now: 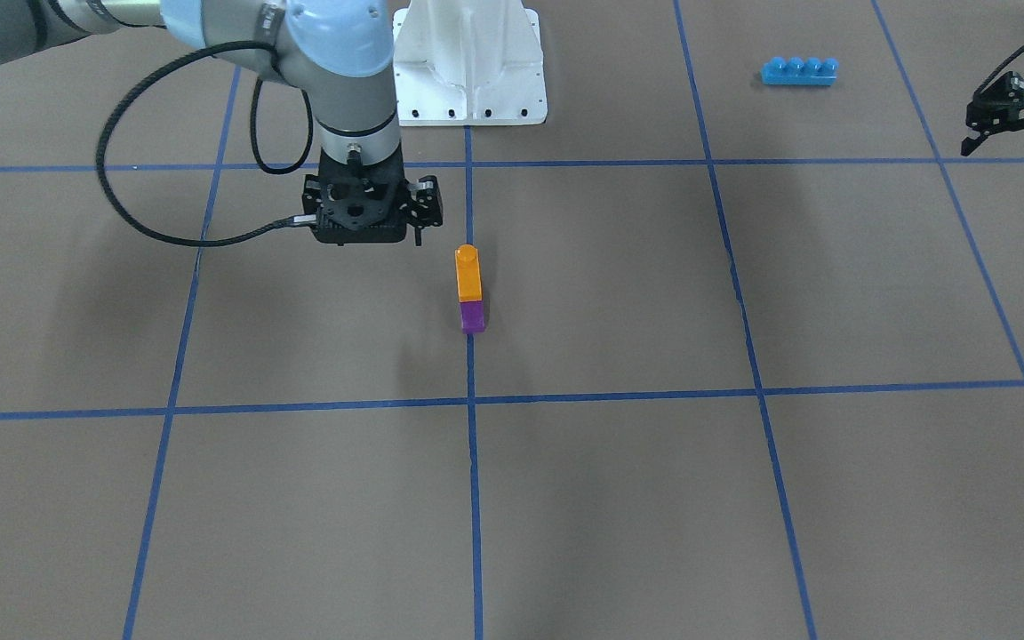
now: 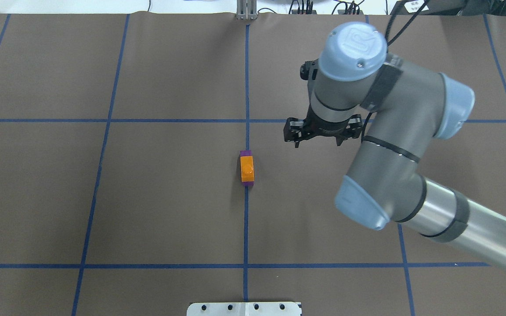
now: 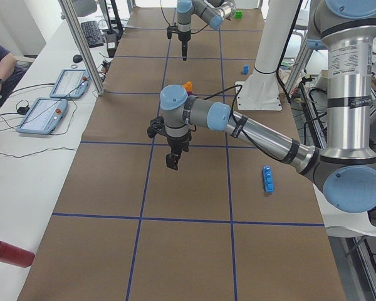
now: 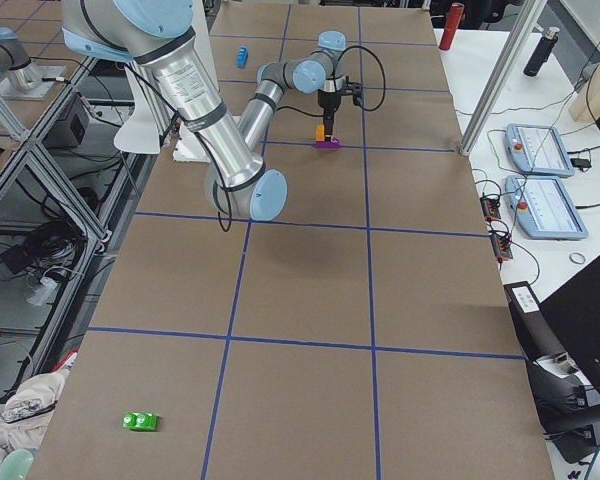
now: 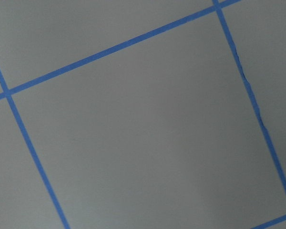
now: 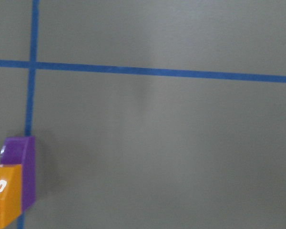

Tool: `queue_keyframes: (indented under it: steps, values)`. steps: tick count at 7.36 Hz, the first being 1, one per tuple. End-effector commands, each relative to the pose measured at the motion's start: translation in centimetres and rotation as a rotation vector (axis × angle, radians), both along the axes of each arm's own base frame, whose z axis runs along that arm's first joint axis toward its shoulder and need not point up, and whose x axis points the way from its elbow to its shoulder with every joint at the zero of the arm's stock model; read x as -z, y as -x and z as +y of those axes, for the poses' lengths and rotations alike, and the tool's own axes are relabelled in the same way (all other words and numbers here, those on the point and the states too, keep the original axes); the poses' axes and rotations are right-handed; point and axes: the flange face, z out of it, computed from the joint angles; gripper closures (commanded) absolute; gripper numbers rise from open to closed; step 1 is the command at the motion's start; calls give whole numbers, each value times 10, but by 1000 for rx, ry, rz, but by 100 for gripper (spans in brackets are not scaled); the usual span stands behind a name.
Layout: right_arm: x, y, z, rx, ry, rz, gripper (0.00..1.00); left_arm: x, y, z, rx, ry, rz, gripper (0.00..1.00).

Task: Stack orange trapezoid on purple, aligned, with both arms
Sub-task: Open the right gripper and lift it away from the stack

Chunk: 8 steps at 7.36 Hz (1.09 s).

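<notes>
The orange trapezoid [image 1: 468, 274] sits on top of the purple brick [image 1: 473, 316] on the centre tape line, stud up. From overhead the orange [image 2: 247, 169] covers most of the purple [image 2: 246, 153], which shows at both ends. My right gripper [image 1: 361, 233] hangs apart from the stack, to its side and clear of it [image 2: 316, 141]. Its jaws look open and empty. The right wrist view shows the purple [image 6: 19, 162] and orange [image 6: 2, 200] at its lower left corner. My left gripper [image 1: 1010, 158] is far off at the view's edge, open and empty.
A long blue four-stud brick [image 1: 799, 71] lies near the left arm's side. The white pedestal [image 1: 469, 62] stands behind the stack. A green brick [image 4: 140, 421] lies at the table's far right end. The left wrist view shows only bare mat and tape lines.
</notes>
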Motion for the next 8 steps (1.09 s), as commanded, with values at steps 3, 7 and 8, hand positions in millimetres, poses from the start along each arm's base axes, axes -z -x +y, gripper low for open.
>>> queue_keyframes:
  steps: [3, 7, 8]
  values:
    - [-162, -231, -53, 192, -137, 60, 1, -90, 66, 15, 69, 116, -14, 0]
    - [-310, -412, -15, 260, -133, 48, 1, -103, 66, 22, 78, 87, -8, 0]
    - [-335, -439, 6, 244, -109, 48, 1, -110, 67, 21, 83, 78, -7, 0]
